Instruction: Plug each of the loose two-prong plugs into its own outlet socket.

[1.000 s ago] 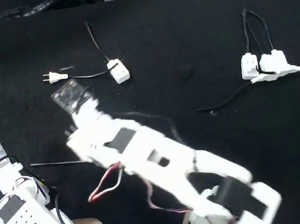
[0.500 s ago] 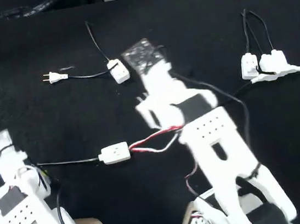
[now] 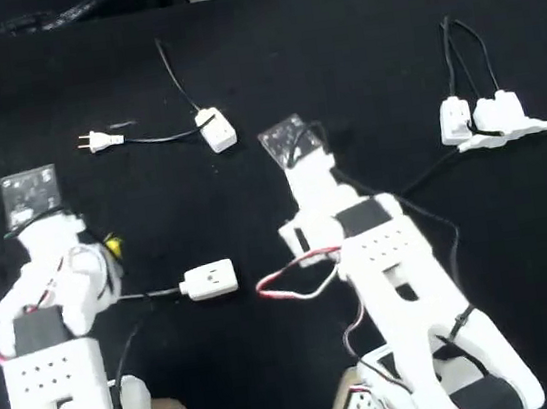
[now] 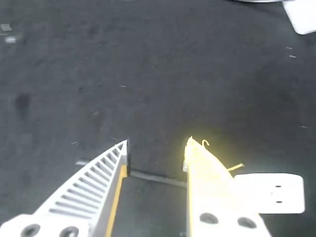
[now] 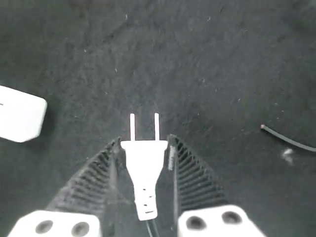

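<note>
A white two-prong plug (image 5: 144, 158) sits between the fingers of my right gripper (image 5: 143, 140), which is shut on its body; the prongs point outward over the black mat. In the high view the right arm (image 3: 357, 224) stands mid-table. A white socket block (image 3: 208, 279) lies to its left, its black cable (image 4: 153, 177) running between the fingers of my open left gripper (image 4: 157, 148), seen from above with its yellow finger (image 3: 110, 248). The same block (image 4: 271, 192) lies just beside that finger. Another loose plug (image 3: 94, 140) lies far left, wired to a second socket block (image 3: 215, 129).
Two joined white socket blocks (image 3: 484, 118) with black cables lie at the right. A black cable end (image 5: 286, 140) trails on the mat near the right gripper. A white block (image 5: 19, 118) lies to one side of the held plug.
The right arm swung from the left side to the table's middle, uncovering the near socket block. The left arm moved forward and its gripper rose over that block's cable.
</note>
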You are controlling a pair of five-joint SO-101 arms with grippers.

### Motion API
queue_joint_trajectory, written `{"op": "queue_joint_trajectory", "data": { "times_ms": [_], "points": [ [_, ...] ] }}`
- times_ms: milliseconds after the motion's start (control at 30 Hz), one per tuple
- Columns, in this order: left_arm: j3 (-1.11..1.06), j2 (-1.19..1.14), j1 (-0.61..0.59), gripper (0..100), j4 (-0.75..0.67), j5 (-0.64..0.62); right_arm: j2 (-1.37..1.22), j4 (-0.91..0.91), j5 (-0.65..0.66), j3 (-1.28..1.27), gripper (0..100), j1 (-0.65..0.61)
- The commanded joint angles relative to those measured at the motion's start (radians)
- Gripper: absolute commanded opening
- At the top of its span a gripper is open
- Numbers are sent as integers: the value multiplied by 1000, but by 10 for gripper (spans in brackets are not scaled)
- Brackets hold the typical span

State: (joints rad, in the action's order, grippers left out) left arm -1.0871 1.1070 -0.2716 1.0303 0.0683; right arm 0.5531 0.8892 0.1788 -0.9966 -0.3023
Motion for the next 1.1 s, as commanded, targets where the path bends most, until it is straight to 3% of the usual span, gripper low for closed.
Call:
{"op": "queue_joint_trajectory", "data": {
  "times_ms": [0, 300, 567, 700, 867, 1067],
  "points": [
    [61, -167, 44, 191, -115, -48, 41, -106, 9, -45, 11, 20],
    [70, -594, 53, 191, -284, -126, 31, -339, 9, -87, 11, 18],
    [58, -612, 54, 191, -288, -173, -101, -385, 9, -79, 12, -110],
    [27, -612, 54, 191, -331, -173, -179, -377, 9, -38, 21, -104],
    [-1, -612, 104, 191, -381, -172, -220, -365, 9, -35, 149, -103],
    [-19, -603, 162, 191, -387, -167, -101, -288, 2, -44, 149, -20]
  ]
}}
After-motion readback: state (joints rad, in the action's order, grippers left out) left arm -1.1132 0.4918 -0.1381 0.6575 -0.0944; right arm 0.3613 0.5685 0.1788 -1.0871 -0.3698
